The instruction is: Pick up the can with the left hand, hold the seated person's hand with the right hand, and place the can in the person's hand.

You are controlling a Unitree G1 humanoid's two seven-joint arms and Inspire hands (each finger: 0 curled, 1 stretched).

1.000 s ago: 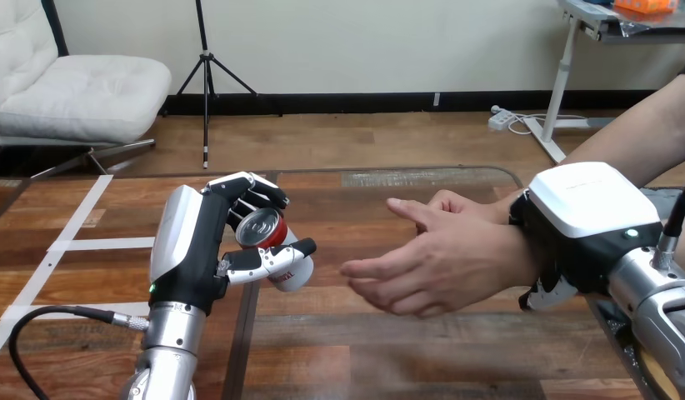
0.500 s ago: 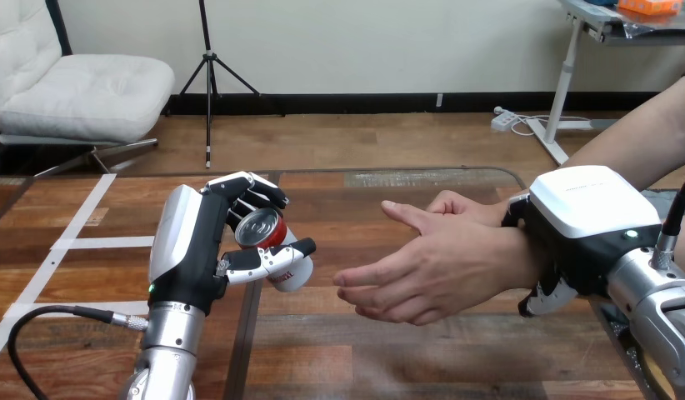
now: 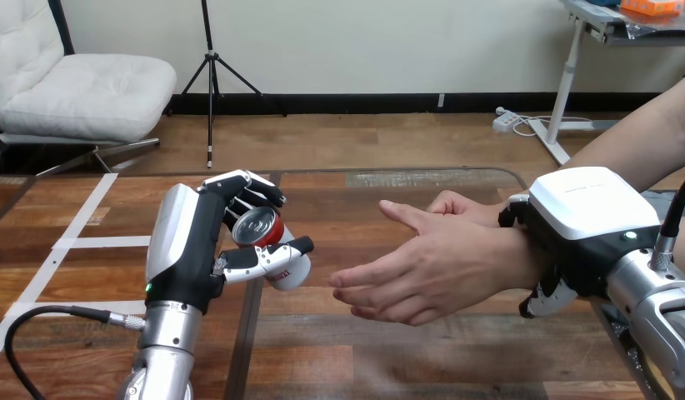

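Gripping the can (image 3: 262,230) in the left hand (image 3: 185,250), with fingers (image 3: 239,185) curled over its far side and thumb (image 3: 264,257) laid across its near side. Rises on a near-upright silver forearm, white shell turned outward to the left, palm facing right. Holds the can clear of the surface (image 3: 389,350), tipped so the silver top faces back and up while the pale base points away to the right of the palm.

Judging by the look: a thin metal can, probably light, stiff at the rims but easy to dent in the wall, smooth enough to slip. Best held as now, round the middle of the wall with thumb opposing fingers and firm but not crushing pressure. Cannot tell whether full or empty.

Clasps the person's wrist (image 3: 510,250) with the right hand (image 3: 585,212), white shell uppermost, white fingers with dark joints showing under the wrist and seemingly wrapped round it.

Further out, between the two robot hands, lies the person's hand (image 3: 422,267), stretched leftward from the right hand's clasp, set on edge with thumb uppermost, fingers straight. Points its fingertips toward the can, near it but apart.
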